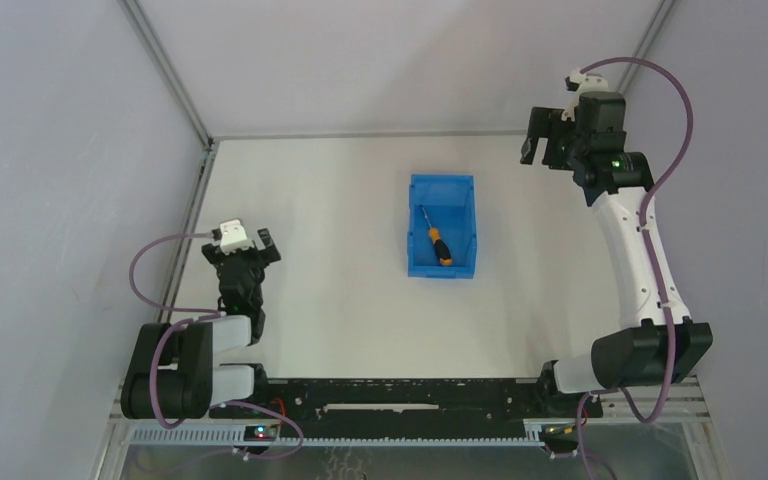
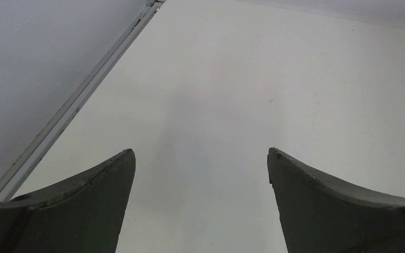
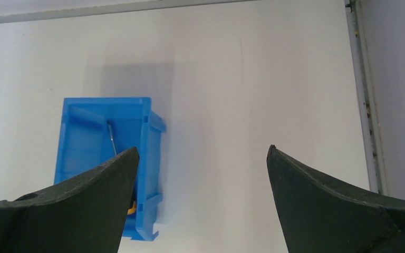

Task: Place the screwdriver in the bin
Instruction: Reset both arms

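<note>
The screwdriver (image 1: 437, 242), orange-and-black handle with a thin silver shaft, lies inside the blue bin (image 1: 415, 222) at the middle of the table, handle toward the near end. In the right wrist view its shaft (image 3: 112, 138) shows inside the bin (image 3: 79, 142); the handle is mostly hidden behind my left finger. My right gripper (image 1: 543, 140) is raised high at the back right, open and empty, away from the bin; it also shows in the right wrist view (image 3: 203, 153). My left gripper (image 1: 247, 252) is open and empty at the near left, over bare table (image 2: 201, 153).
Grey enclosure walls stand on the left, back and right, with metal rails along the table's left edge (image 1: 192, 215) and right edge (image 3: 366, 105). The arm bases and a black mounting bar (image 1: 400, 392) sit at the near edge.
</note>
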### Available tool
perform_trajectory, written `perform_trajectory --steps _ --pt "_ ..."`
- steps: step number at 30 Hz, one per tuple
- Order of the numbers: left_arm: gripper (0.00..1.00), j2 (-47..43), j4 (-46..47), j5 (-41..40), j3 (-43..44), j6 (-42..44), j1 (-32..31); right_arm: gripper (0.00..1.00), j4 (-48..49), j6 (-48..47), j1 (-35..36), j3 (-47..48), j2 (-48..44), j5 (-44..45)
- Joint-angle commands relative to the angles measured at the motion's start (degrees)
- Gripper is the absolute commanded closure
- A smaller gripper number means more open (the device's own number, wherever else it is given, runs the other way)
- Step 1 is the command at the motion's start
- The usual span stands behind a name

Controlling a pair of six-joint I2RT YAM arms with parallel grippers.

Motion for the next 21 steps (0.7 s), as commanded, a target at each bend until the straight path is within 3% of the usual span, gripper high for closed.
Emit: perform_trajectory --steps 1,21 --pt "0.00 -0.46 1.77 -0.75 1.97 1.40 -0.30 0.00 2.29 -2.07 -1.97 -0.20 -1.83 -0.92" --pt "0.00 -0.46 1.77 -0.75 2.01 1.40 -0.30 0.00 2.90 -2.55 -2.39 -0.69 -1.52 -2.48"
